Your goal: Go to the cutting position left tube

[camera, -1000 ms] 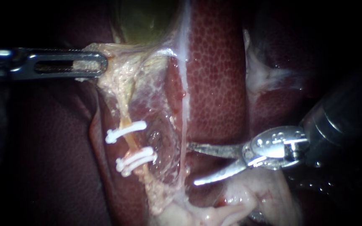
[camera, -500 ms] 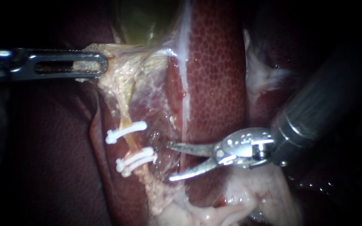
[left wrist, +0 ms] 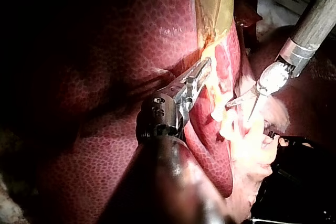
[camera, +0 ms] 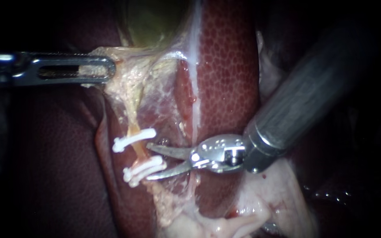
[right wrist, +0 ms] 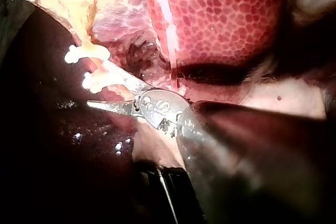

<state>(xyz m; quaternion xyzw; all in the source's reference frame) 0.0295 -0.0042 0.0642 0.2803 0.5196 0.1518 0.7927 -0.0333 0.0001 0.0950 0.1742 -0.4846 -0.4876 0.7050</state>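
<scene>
Clipped tube [camera: 140, 150], thin and orange-tinted, runs down a strip of pale tissue [camera: 128, 79] along the left edge of the liver's opened bed, below the gallbladder [camera: 155, 22]. One white upper clip [camera: 133, 138] crosses it, and a pair of lower clips [camera: 144, 169] lie side by side across it further down, which leaves a short bare stretch of tube between them. My right instrument [camera: 148, 161] comes in from the upper right, its dark shaft slanting over the speckled red liver [camera: 225, 79]. Its two slim curved blades stand apart with a clear gap and grip nothing. The upper blade's tip lies just beside the bare stretch of tube, under the upper clip. The lower blade's tip reaches the end of the lower clips; whether it touches them I cannot tell. In the right wrist view the same blades point at the two groups of white clips from close by. My left instrument [camera: 104, 69] lies level across the upper left, well apart from the clips. Its slotted jaws are clamped on the pale tissue just under the gallbladder, which shows through the slot. The left wrist view shows these jaws closed on that yellowish tissue, with the open blades of the right instrument [left wrist: 239, 111] just beyond it.
</scene>
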